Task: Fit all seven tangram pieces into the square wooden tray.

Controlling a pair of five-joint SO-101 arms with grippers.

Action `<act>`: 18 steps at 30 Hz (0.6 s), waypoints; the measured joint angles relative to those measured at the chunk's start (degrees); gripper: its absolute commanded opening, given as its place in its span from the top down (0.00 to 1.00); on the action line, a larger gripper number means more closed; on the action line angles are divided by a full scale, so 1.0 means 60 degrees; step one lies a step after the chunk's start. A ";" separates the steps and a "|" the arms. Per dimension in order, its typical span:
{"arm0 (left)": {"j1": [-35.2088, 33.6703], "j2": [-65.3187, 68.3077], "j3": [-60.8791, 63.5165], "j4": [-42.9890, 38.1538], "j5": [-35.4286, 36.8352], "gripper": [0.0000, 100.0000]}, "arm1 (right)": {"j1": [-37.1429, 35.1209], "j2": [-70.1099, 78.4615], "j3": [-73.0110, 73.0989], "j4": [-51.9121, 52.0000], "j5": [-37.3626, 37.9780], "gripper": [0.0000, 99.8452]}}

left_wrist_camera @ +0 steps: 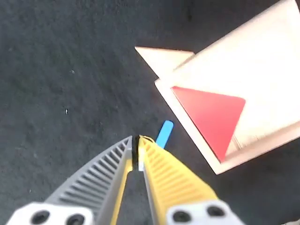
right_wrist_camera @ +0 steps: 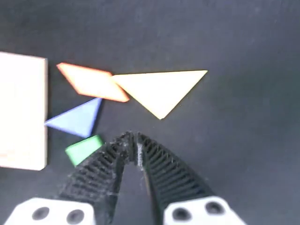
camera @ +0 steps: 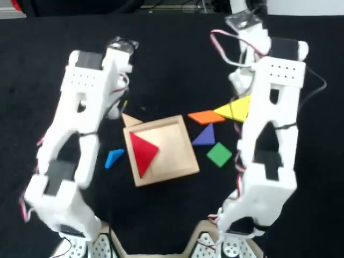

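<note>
The square wooden tray (camera: 177, 141) lies mid-table, turned at an angle, with a red triangle (camera: 142, 152) lying in it. A pale wooden triangle (camera: 130, 119) touches the tray's far left corner. A small blue piece (camera: 114, 157) lies left of the tray. On the tray's right lie an orange parallelogram (camera: 206, 116), a yellow triangle (camera: 235, 109), a violet-blue triangle (camera: 205, 135) and a green square (camera: 219, 154). My left gripper (left_wrist_camera: 137, 140) is shut and empty, above the cloth near the blue piece (left_wrist_camera: 164, 133). My right gripper (right_wrist_camera: 132, 137) is shut and empty, beside the green square (right_wrist_camera: 83, 149) and short of the yellow triangle (right_wrist_camera: 159, 89).
A black cloth covers the table. The left arm (camera: 80, 123) stands over the table's left side, the right arm (camera: 271, 134) over the right, partly covering the yellow triangle. Cables hang from both arms.
</note>
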 measured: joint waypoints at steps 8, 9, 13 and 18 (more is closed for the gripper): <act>0.0571 -0.2359 0.5363 -0.2886 -0.0029 0.96 | -0.1026 -0.1670 0.3678 -0.1260 -0.0718 0.99; 0.0674 -0.2564 0.5993 -0.3223 -0.0029 0.96 | -0.1055 -0.1846 0.4278 -0.1641 -0.0821 0.99; 0.0894 -0.3487 0.7956 -0.4454 0.0044 0.96 | -0.1245 -0.2535 0.6711 -0.3473 -0.1260 0.99; 0.1011 -0.4264 0.9333 -0.5626 0.0308 0.96 | -0.1744 -0.2784 0.8718 -0.5289 -0.1538 0.99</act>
